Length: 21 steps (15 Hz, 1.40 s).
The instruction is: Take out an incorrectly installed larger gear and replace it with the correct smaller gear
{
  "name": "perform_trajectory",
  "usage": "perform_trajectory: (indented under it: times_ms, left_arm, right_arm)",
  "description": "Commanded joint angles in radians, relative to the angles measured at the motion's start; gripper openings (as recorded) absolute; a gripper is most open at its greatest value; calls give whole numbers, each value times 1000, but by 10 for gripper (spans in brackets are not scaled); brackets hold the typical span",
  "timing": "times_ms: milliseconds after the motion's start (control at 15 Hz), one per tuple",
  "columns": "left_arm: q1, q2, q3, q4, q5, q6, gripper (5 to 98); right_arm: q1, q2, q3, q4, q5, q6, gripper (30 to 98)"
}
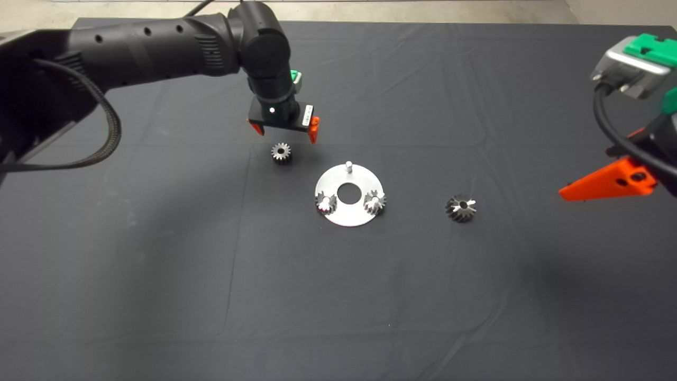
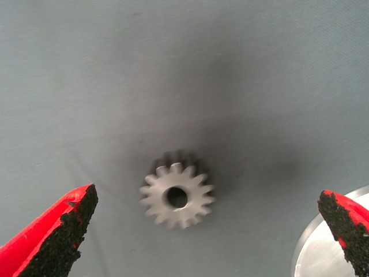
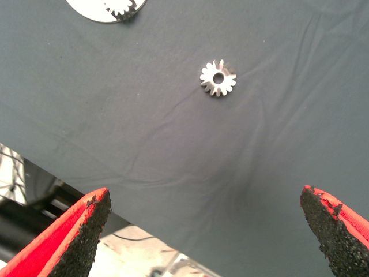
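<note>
gears: 4 (two pinned) | disc: 1 | claws: 2

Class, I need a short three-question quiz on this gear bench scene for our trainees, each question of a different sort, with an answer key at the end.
1. True or false: the larger gear is mounted on the round metal plate.
2. Which gripper hovers over the smaller gear? A) left gripper B) right gripper C) neither
3. Fill in: the bare pin on the plate has ___ gear on it.

Key:
1. False; it lies on the mat, between the plate and the right gripper.
2. A; its fingers are open, either side of the gear in the left wrist view.
3. No; the other two pins carry gears.
</note>
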<state>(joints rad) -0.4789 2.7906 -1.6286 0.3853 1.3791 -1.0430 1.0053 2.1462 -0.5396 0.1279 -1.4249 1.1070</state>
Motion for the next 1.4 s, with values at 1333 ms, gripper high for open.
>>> perform_trajectory:
  times_ms: [1333]
  left_arm:
    - [31,16,-103,-105,55,52,846]
  right_arm:
    - [21,-114,60,30,-2,34,933]
